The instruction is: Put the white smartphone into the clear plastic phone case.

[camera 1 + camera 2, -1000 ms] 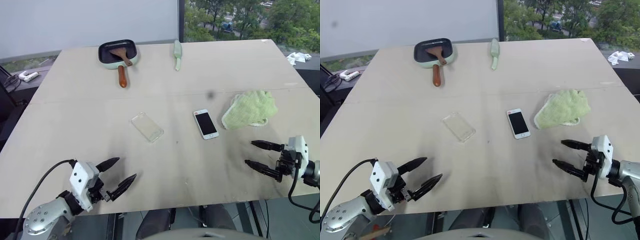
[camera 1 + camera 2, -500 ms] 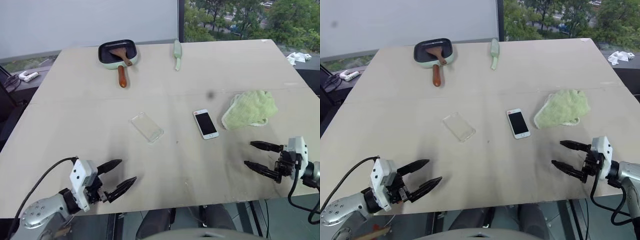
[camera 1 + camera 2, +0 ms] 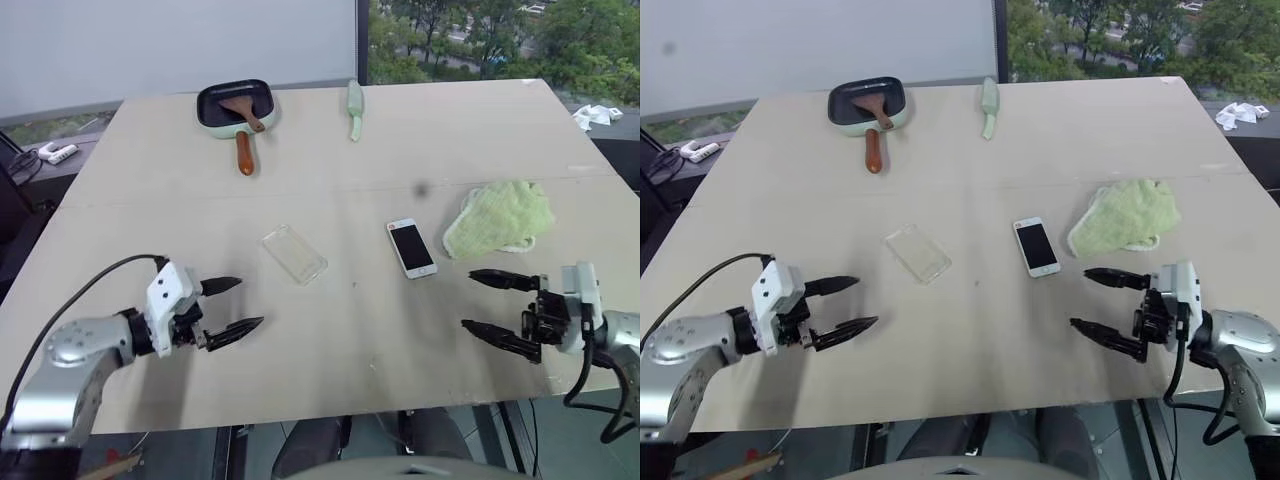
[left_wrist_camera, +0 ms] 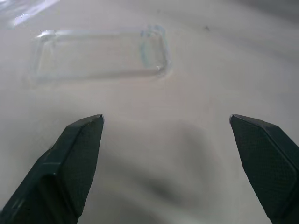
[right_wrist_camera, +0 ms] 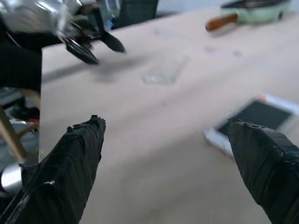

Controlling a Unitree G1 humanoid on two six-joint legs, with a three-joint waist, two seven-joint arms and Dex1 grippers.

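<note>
White smartphone (image 3: 411, 248) flat on the surface (image 3: 330, 190), screen up, roughly mid-surface, a bit toward the right edge. Clear plastic phone case (image 3: 295, 254) lies empty beside it on the left, apart from it, angled, nothing inside.

Green cloth (image 3: 499, 218) bunched just right of the phone, not touching.

Far edge: green pan (image 3: 236, 104) w/ wooden-handled spatula (image 3: 243, 110) resting in it, pale green utensil (image 3: 355, 108) nearby to its right.

Left pincer (image 3: 229, 305) near the front-left edge, fingers spread wide, holding nothing, pointed toward the case, short of it.

Right pincer (image 3: 490, 305) near the front-right edge, fingers wide too, empty, aimed left, just front-right of the phone, no contact.
</note>
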